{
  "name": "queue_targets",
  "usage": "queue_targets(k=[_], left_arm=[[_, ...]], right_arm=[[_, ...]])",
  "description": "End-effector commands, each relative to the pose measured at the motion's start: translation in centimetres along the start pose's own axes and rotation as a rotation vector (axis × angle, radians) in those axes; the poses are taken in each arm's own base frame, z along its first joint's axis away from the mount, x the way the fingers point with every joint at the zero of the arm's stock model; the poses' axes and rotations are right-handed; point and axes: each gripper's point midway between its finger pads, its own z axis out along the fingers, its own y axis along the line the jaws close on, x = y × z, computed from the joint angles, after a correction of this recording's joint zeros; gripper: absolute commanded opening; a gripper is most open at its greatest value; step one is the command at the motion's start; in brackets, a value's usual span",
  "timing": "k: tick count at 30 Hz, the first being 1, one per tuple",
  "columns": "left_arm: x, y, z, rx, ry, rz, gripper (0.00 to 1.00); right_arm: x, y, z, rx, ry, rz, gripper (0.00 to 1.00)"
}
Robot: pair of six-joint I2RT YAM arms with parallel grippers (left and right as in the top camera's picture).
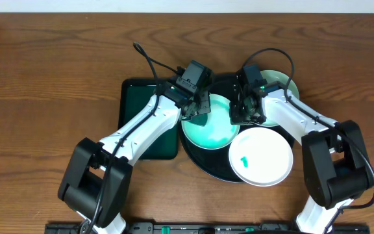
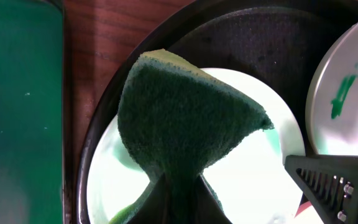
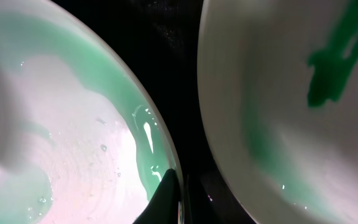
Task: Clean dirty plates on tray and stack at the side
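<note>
Overhead: left gripper (image 1: 197,107) clenches sponge (image 2: 185,118) on wet plate (image 1: 213,133) in tray (image 1: 202,162); right gripper (image 1: 244,117) pinches that plate's rim

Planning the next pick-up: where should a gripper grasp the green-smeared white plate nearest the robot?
Pinch the plate by its near right rim, coming from outside the tray: that edge seems to overhang the tray's rim, leaving room underneath, while other plates crowd its far side.
</note>
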Motion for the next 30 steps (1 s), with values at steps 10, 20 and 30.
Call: queue_targets(k=[10, 20, 30], left_arm=[[2.8, 1.6, 3.6, -0.077, 0.088, 0.024, 0.07], [6.6, 1.2, 7.3, -0.100, 0.196, 0.031, 0.07], [8.8, -3.9, 5.3, 0.174, 0.358, 0.007, 0.07]], right_arm=[[0.6, 0.4, 0.4, 0.005, 0.011, -0.015, 0.01], [0.6, 0.5, 0.4, 0.004, 0.010, -0.017, 0.01], [0.6, 0.6, 0.4, 0.004, 0.010, -0.018, 0.01]])
